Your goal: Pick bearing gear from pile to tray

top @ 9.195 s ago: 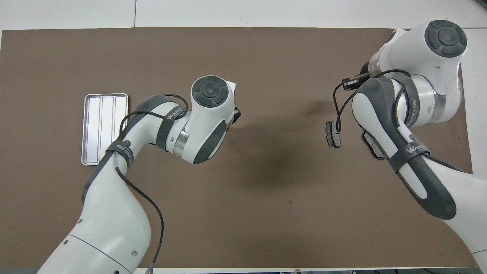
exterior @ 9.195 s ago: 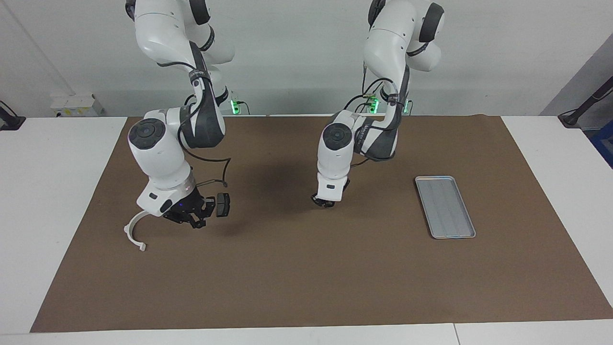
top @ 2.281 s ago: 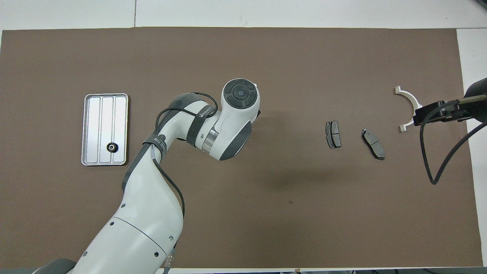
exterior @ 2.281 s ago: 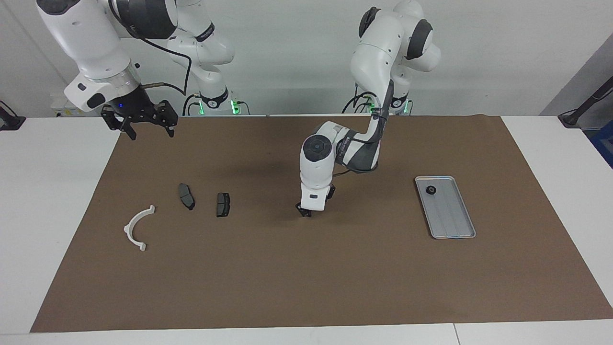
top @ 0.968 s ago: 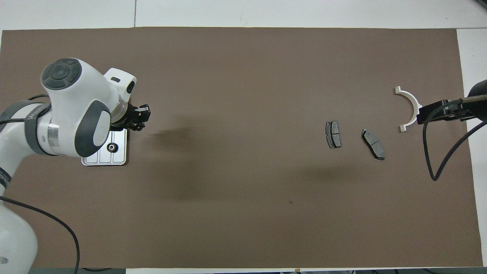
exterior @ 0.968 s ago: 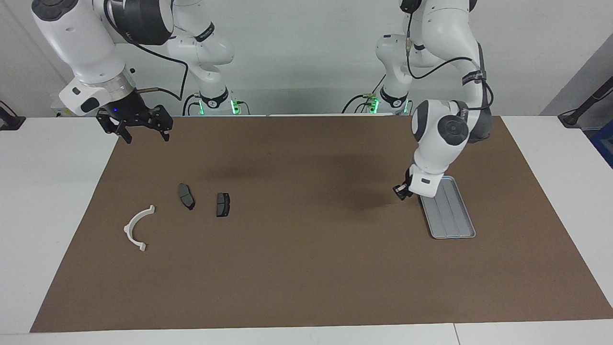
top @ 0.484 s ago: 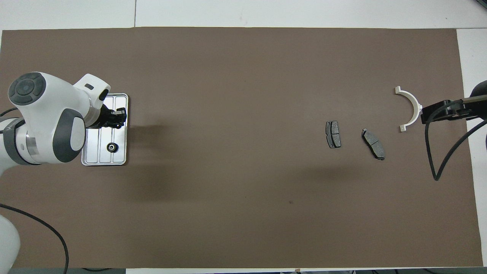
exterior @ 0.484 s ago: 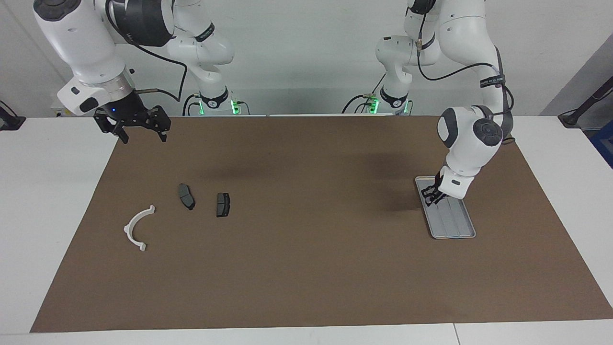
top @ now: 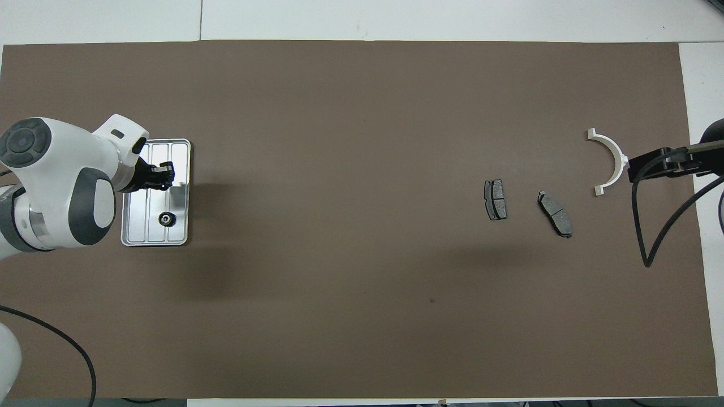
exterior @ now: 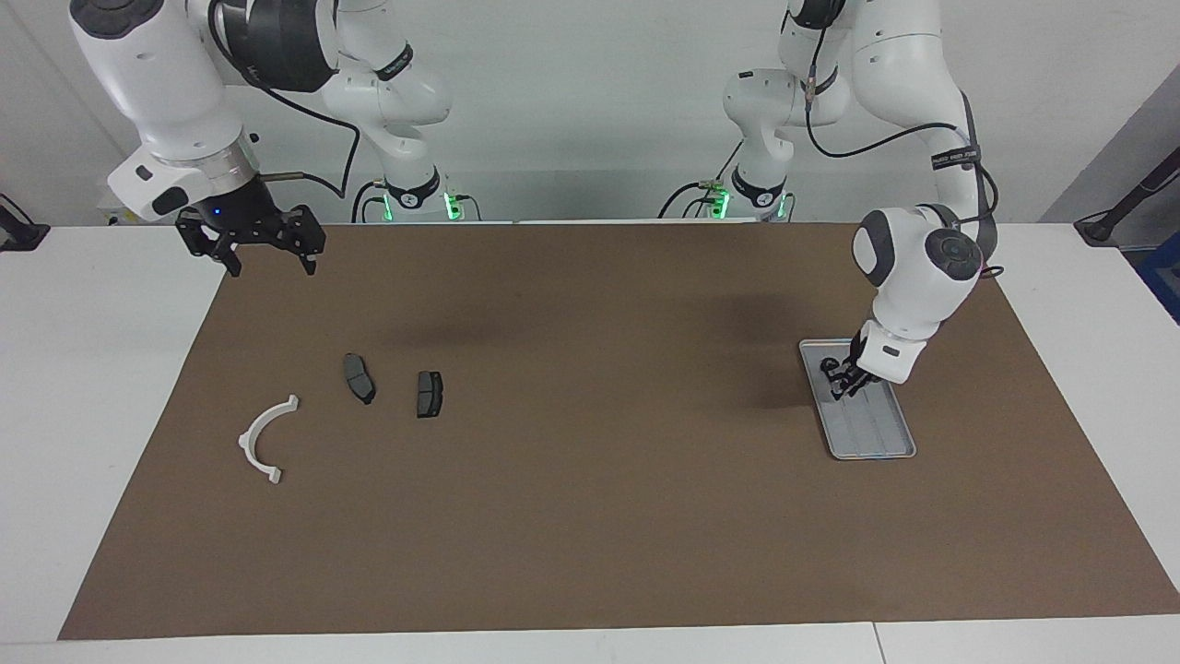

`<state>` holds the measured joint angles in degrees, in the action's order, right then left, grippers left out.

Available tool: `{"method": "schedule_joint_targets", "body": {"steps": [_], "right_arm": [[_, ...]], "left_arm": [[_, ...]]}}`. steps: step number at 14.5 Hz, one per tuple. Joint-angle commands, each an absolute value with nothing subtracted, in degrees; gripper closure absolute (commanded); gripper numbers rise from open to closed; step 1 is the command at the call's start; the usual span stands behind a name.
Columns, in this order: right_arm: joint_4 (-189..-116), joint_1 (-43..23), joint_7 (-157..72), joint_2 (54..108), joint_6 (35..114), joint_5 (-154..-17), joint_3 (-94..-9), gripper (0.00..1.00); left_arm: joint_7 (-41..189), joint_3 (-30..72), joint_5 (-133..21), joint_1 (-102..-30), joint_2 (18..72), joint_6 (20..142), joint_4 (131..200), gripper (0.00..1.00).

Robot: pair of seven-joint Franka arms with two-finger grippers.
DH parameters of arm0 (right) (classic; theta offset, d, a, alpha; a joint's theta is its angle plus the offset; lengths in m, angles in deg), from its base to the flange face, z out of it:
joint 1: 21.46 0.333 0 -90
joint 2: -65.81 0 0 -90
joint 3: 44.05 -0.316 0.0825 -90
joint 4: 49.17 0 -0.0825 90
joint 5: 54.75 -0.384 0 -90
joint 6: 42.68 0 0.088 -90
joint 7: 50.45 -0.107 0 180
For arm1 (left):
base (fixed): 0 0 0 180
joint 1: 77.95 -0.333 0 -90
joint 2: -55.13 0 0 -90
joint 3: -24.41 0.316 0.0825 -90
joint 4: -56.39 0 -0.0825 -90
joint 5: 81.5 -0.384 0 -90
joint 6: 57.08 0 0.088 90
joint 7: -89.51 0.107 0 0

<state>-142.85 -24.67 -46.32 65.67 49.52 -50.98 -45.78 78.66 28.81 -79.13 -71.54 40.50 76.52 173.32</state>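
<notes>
Hangs the left end effector [exterior: 841, 385] low over the tray [exterior: 880, 435], pinched shut; held part, if any, too small to tell. Shows one gear [top: 166, 219] at the tray's 6 o'clock end, overhead. Parks the right end effector [exterior: 270, 263] spread open, empty, waiting clear of the pile [exterior: 358, 378].

White table [exterior: 111, 387] with a brown mat [exterior: 590, 516] over most of the top; bare white margins at both ends and along the edge farthest from the robots. Seams split the tabletop into panels [top: 200, 20]. Plain pale grey-white wall [exterior: 572, 101] at the robots' end of the table. Green indicator lights [exterior: 450, 205] glow low against it. A dark bracket [exterior: 1120, 207] angles in at one edge. Even, diffuse lighting, soft blurry shadows on the mat.
</notes>
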Motion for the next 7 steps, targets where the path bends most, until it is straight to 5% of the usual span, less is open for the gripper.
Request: {"method": "schedule_joint_targets", "body": {"steps": [1, 7], "right_arm": [[-144.79, -25.50, -44.74, 64.22, 50.92, -50.62, -46.16, 0.00], [-144.97, -25.50, -45.17, 64.22, 51.18, -51.32, -46.25, 0.00]], "left_arm": [[79.75, 28.19, -79.04, -72.58, 40.54, 79.67, 175.22, 0.99], [81.50, 28.27, -79.12, -73.11, 40.45, 80.11, 176.01, 0.99]]}}
